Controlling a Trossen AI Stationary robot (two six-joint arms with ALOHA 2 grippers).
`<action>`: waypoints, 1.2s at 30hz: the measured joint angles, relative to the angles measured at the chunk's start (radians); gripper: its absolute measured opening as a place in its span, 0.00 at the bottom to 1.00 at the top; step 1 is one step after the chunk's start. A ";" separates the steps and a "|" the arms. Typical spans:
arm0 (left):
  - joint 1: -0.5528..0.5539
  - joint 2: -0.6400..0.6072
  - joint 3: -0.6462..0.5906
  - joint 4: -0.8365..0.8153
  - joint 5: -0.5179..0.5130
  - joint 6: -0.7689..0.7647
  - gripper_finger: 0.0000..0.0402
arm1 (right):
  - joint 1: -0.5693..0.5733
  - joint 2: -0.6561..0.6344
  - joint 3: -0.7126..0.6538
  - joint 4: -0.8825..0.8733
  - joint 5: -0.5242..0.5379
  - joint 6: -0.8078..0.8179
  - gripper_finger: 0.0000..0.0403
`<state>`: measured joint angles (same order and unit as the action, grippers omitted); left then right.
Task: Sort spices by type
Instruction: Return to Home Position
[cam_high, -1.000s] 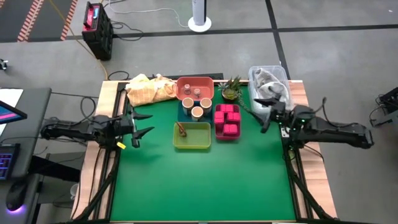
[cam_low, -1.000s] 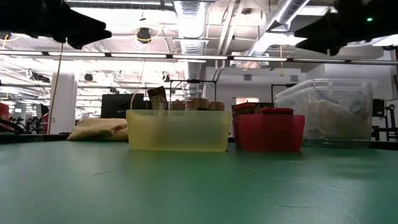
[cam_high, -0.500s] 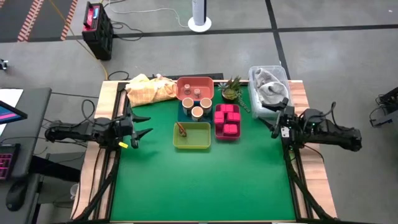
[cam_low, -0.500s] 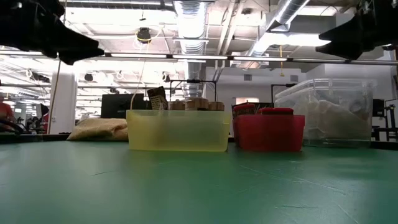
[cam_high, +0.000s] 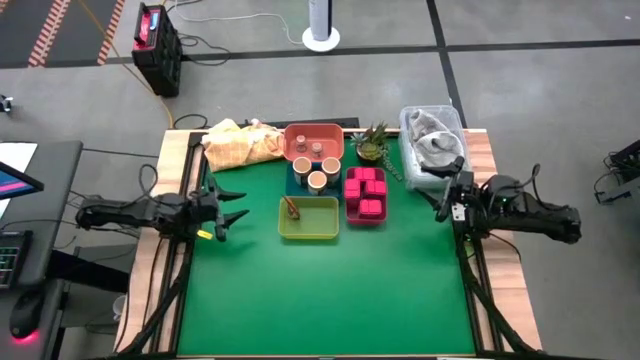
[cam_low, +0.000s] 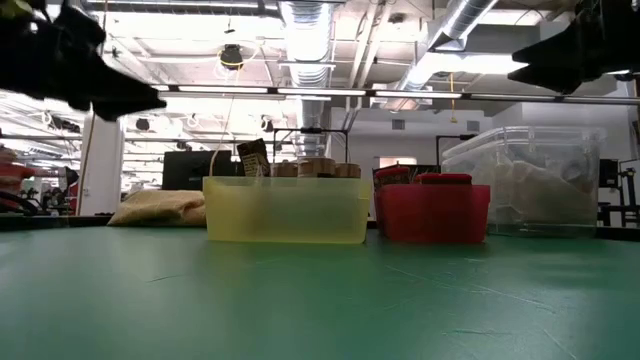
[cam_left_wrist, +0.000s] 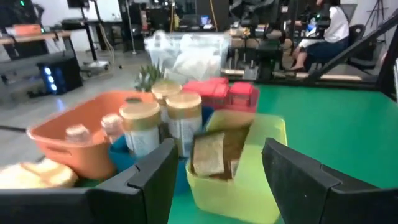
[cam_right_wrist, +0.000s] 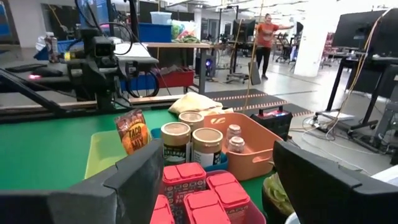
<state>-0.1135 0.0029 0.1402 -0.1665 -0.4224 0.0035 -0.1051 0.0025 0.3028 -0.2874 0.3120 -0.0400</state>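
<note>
The spices sit in four trays at the table's far middle. Tiny short jars (cam_high: 316, 150) stand in the orange tray (cam_high: 312, 131). Round tan-topped jars (cam_high: 317, 178) fill the blue tray behind the yellow-green tray (cam_high: 320, 229), which holds a brown packet (cam_high: 291, 207) standing up (cam_left_wrist: 208, 152). Bright pink boxes (cam_high: 366, 190) pack the pink tray (cam_low: 432, 213). My left gripper (cam_high: 232, 212) hovers open above the table's left edge, pointing at the trays. My right gripper (cam_high: 440, 200) hovers open near the right edge, also facing them (cam_right_wrist: 217, 186).
A small green spiky plant (cam_high: 372, 143) stands right of the orange tray. A clear plastic bin (cam_high: 433, 145) with grey contents sits at the far right corner, just beyond my right gripper. A yellow cloth bundle (cam_high: 240, 143) lies at the far left. The green mat's near half is bare.
My right gripper has drawn back from beside the pink tray toward the table's right edge and then held still. My left gripper has sunk a little and shifted slightly toward the near edge. The trays and spices have not moved.
</note>
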 joint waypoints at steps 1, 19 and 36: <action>0.000 0.002 -0.024 0.022 0.000 -0.009 0.56 | 0.000 0.000 -0.006 0.003 0.000 -0.007 0.81; 0.000 0.010 -0.092 0.148 0.025 -0.029 0.56 | -0.001 0.000 -0.226 0.317 0.000 -0.181 0.81; 0.000 0.010 -0.094 0.144 0.024 -0.030 0.56 | -0.008 0.000 -0.226 0.262 0.000 0.013 0.81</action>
<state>-0.1139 0.0128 0.0463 -0.0227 -0.3981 -0.0269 -0.1127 0.0025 0.0765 -0.0254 0.3122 -0.0269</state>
